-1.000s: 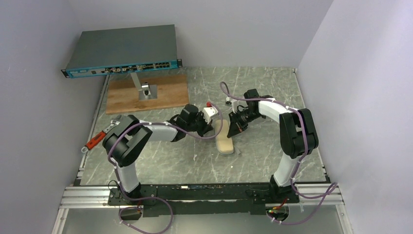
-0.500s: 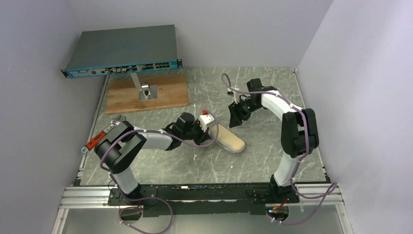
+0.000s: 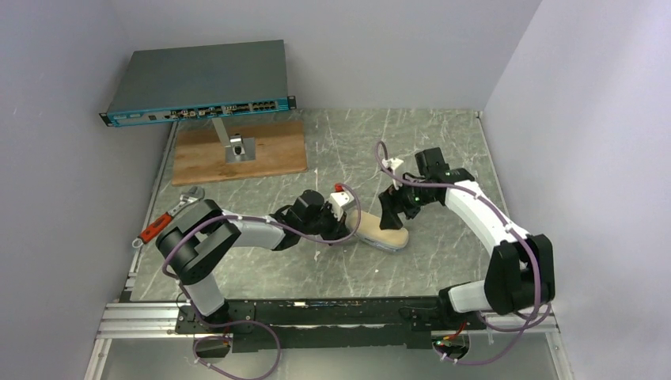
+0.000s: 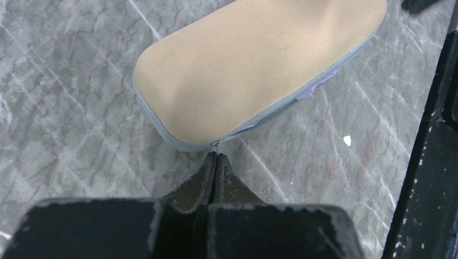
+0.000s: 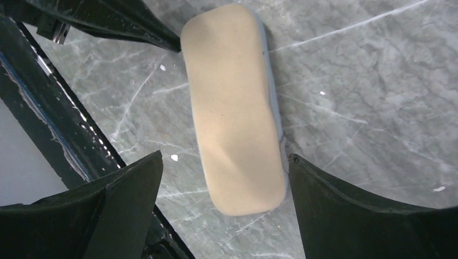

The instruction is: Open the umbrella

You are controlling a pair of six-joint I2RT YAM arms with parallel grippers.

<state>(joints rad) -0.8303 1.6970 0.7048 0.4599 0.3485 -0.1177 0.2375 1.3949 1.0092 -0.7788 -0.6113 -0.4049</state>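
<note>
Now, your cream, loaf-shaped bundled umbrella (image 3: 381, 234) lies flat on the grey marbled tabletop (image 3: 443, 142), about mid-table between the two arms, with a grey-blue seam running along its edge. Your left gripper (image 3: 349, 229) reaches it from the left, low over the surface. Its fingertips (image 4: 205, 175) are pressed tight together, and their point touches the seam at the bundle's left end (whether a thin tab is pinched there, you cannot tell from the wrist view). Your right gripper (image 3: 393, 214) hangs over the bundle's right end with its jaws spread wide, one finger on each side and a clear gap between each finger and the fabric. At the far left, a brown wooden board (image 3: 269, 154) carries a metal stand (image 3: 236, 146) holding a flat grey network switch (image 3: 198, 79). A red-handled adjustable wrench (image 3: 166, 218) lies by the table's left edge.
</note>
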